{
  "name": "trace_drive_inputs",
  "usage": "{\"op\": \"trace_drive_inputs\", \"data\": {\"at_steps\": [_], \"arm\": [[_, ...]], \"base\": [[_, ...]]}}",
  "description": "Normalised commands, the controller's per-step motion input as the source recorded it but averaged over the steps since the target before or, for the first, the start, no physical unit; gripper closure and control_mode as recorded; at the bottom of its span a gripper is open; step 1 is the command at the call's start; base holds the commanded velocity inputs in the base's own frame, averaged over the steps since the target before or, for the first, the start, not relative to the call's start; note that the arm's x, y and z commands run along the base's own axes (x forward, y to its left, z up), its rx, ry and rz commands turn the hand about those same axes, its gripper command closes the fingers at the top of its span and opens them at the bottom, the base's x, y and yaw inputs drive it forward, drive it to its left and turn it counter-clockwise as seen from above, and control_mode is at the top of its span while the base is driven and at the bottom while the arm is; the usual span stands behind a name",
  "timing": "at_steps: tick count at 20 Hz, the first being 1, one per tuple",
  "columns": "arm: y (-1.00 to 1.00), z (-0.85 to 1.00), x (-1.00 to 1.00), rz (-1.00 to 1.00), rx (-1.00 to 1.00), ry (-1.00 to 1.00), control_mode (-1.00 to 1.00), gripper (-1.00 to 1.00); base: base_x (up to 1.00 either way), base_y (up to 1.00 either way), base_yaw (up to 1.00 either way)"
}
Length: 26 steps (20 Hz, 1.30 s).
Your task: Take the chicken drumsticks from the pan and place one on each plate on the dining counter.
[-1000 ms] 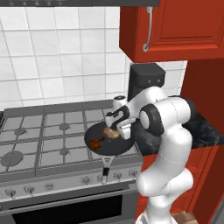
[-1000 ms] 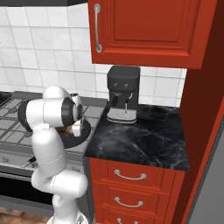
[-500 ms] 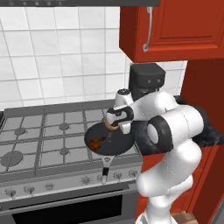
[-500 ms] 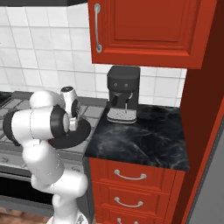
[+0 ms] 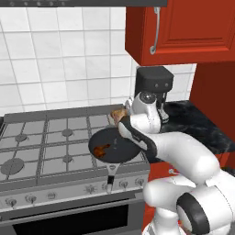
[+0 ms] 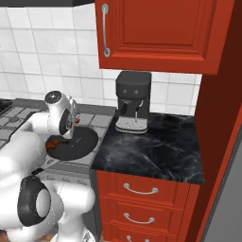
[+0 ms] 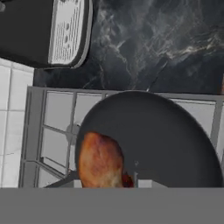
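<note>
White square tiles [image 5: 59,59] cover the wall behind a grey gas stove [image 5: 41,147] with dark grates and a row of knobs along its front; an oven door sits below. To the stove's right lies a black, white-veined marble worktop [image 6: 156,151] carrying a black coffee machine [image 6: 133,101] with a pale drip tray. Red drawers [image 6: 142,203] with curved metal handles stand under the worktop. A red wall cabinet [image 6: 156,33] with a metal handle hangs above. The light is even and soft.
</note>
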Motion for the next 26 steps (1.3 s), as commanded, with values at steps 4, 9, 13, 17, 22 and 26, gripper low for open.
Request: {"op": "trace_drive_inputs", "data": {"at_steps": [4, 9, 13, 17, 22, 26], "arm": [[-0.13, 0.95, -1.00, 0.00, 0.19, -0.47, -1.00, 1.00], [-0.21, 0.55, -0.69, 0.00, 0.19, -0.23, -1.00, 1.00], [-0.03, 0.11, -0.07, 0.00, 0.11, -0.07, -1.00, 1.00], [0.00, 0.02, 0.00, 0.07, 0.05, -0.05, -1.00, 1.00], [0.00, 0.00, 0.00, 0.00, 0.00, 0.00, 1.00, 1.00], [0.00, 0.00, 0.00, 0.00, 0.00, 0.00, 1.00, 1.00]], "base": [[0.00, 0.00, 0.00], [0.00, 0.00, 0.00], [0.00, 0.00, 0.00], [0.00, 0.00, 0.00], [0.00, -0.07, 0.26], [-0.08, -0.21, 0.51]]}}
